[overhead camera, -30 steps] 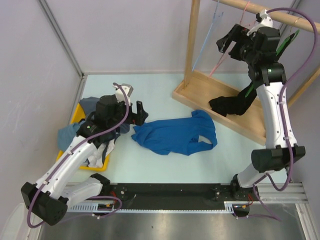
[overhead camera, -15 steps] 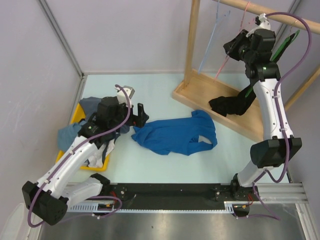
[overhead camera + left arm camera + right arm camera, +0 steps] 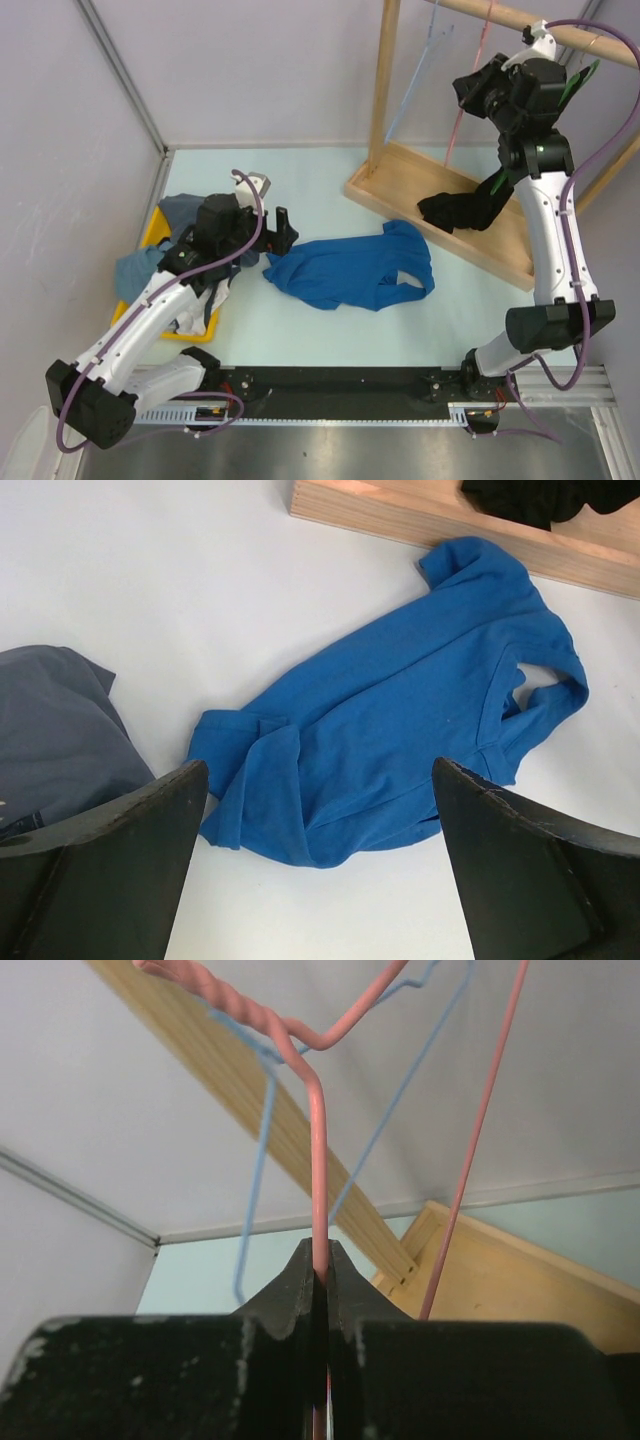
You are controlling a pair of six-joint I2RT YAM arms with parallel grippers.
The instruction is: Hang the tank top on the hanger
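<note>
**A:** What's the step, from the big pieces down?

**B:** The wooden rack stands at the far right, its rail across the top. The tank top lies crumpled flat on the table, mid-way between the arms and just short of the rack's base. The hanger hangs from that rail. The right gripper is pinched fully shut on its pink wire, just below the twisted neck.

**A:** And the other arm?

**B:** The left gripper hovers well above the tank top's left end, jaws spread wide and holding nothing.

**A:** So how should the lift go?

**B:** I'd say straight up first, so the hook clears the rail before any pull toward the table. The light blue hanger hangs just beside it, and a sideways drag could snag it. Thin wire may also swivel in a pinch like that, so slow and level seems wise. The left arm looks well placed to raise a strap once the hanger comes down.

**A:** Now the room and the surface?

**B:** Plain lavender-grey walls close in the back and left. The table is pale blue-green, smooth and matt. A yellow bin of other clothes sits at the left edge, partly under the left arm.
</note>
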